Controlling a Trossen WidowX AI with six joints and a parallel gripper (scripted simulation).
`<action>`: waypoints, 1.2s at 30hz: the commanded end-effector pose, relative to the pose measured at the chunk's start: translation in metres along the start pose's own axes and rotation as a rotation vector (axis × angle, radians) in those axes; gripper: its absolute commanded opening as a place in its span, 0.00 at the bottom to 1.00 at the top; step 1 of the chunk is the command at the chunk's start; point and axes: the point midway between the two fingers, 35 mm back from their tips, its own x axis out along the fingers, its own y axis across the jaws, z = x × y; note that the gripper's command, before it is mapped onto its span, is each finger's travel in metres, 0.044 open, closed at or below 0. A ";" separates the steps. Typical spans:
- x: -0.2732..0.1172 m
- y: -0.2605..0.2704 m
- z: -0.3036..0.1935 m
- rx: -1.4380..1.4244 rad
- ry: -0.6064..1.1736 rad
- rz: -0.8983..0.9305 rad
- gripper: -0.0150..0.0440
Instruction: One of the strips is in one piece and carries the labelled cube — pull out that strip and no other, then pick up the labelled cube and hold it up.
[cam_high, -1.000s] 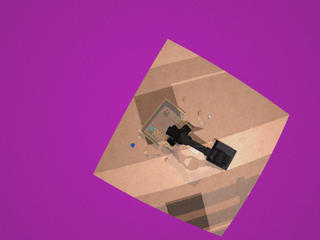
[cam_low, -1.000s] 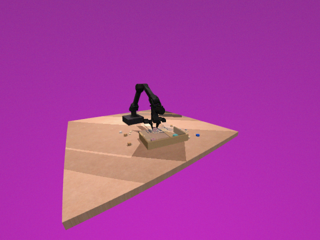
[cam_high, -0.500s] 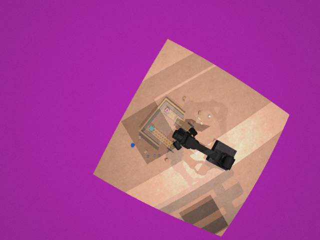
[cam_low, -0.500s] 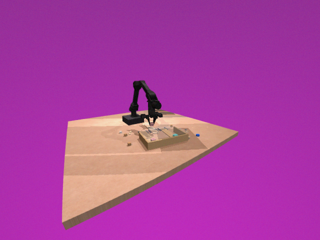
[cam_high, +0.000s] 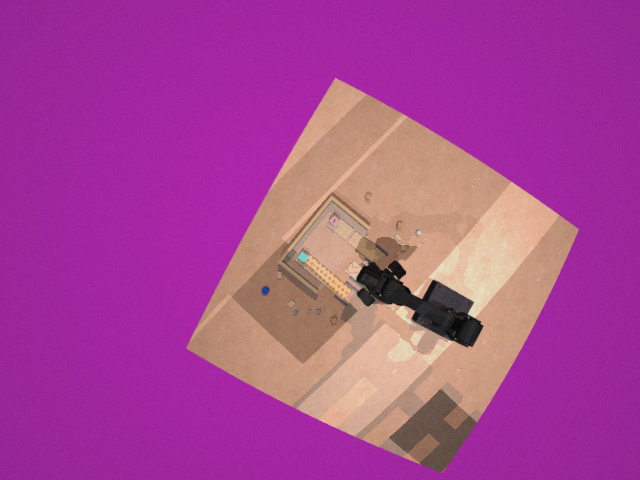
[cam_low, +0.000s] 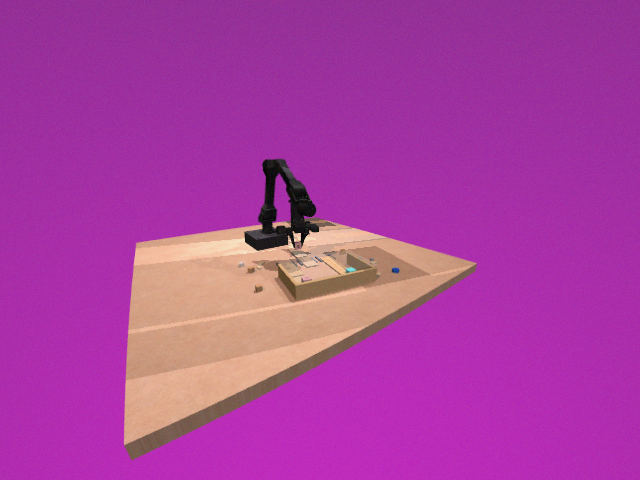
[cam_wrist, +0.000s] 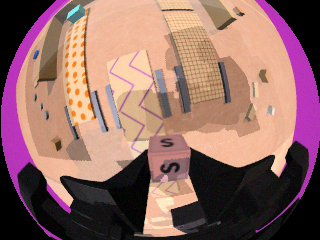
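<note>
Black end effector (cam_high: 356, 281) (cam_low: 298, 244) (cam_wrist: 167, 152), pointing down, grips the pink lettered cube (cam_low: 298, 245) (cam_wrist: 169, 157) above the tabletop (cam_high: 413, 170) (cam_low: 206, 310) (cam_wrist: 210, 140), outside the box's walls (cam_high: 305, 227) (cam_low: 336, 285) (cam_wrist: 49, 55).

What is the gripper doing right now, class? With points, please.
Gripper (cam_low: 298, 245) (cam_wrist: 167, 152): closed on the pink cube marked S (cam_low: 298, 245) (cam_wrist: 169, 165), held up above the zigzag strip (cam_high: 353, 268) (cam_low: 309, 263) (cam_wrist: 131, 95).

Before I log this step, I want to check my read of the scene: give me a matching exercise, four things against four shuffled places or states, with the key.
1. pink cube marked S
2. turquoise cube
3. zigzag strip
4. blue piece

A. at the far end of the orange-dotted strip
B. outside the walled tray
C. between the gripper's fingers
D. between the dotted and grid-patterned strips

Pairs: 1-C, 2-A, 3-D, 4-B
</note>
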 end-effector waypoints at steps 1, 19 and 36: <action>0.002 -0.004 -0.012 -0.003 0.003 0.002 0.25; -0.034 -0.004 -0.011 -0.003 0.003 0.002 0.25; -0.034 -0.004 -0.011 -0.003 0.003 0.002 0.25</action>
